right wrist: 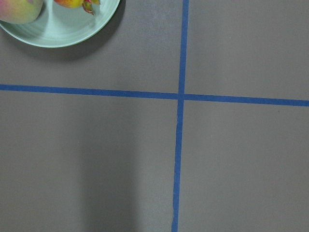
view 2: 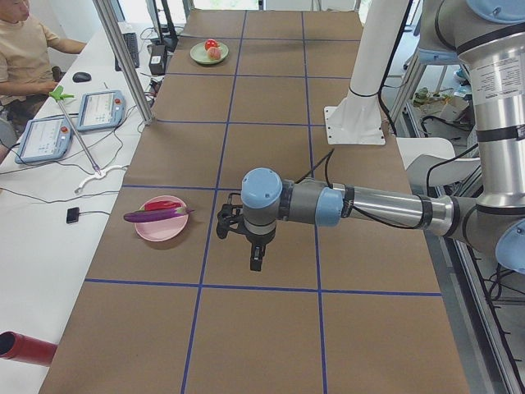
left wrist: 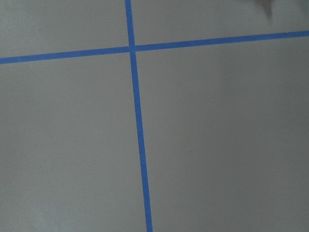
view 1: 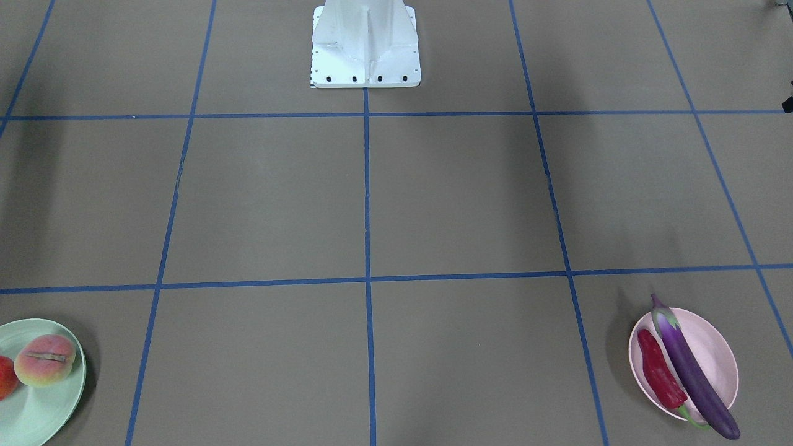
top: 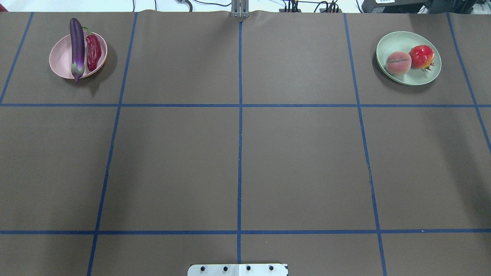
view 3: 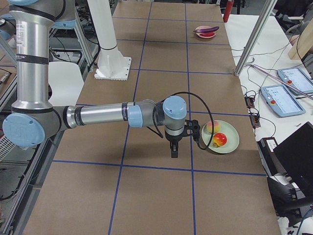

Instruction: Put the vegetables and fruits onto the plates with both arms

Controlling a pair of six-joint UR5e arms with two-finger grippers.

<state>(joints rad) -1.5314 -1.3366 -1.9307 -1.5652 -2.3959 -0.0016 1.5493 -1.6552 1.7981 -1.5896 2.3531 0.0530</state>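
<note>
On the far left part of the brown table [top: 238, 161], which is divided by blue tape lines, stands the pale pink plate [top: 61, 57]. Across it lies the eggplant [top: 77, 48]. It is long, slim and glossy, dark purple, with a paler purple cap at the end that points to the robot. Both of its ends reach over the rim of the plate. Just beside it, on its right, lies the chili pepper [top: 93, 51]. It is shorter, deep red and a little wrinkled, and its thin green stem points away from the robot.

The left arm [view 2: 369, 205] is stretched out over the table. The left gripper [view 2: 256, 264] hangs above the surface with its fingers pointing down, near the pink plate but apart from it. I cannot tell if its fingers are apart or together.

The right arm [view 3: 98, 115] is stretched out in the same way. The right gripper [view 3: 173, 152] points down over the table, just beside the mint green plate [top: 406, 40]. Its state I also cannot tell.

The green plate is on the far right part of the table. On it sits the peach [top: 398, 63], round, yellow-green and pink, with a brownish crease across the top. Touching it on the right is the pomegranate [top: 421, 56], glossy red with an orange patch and a small pointed crown.
</note>
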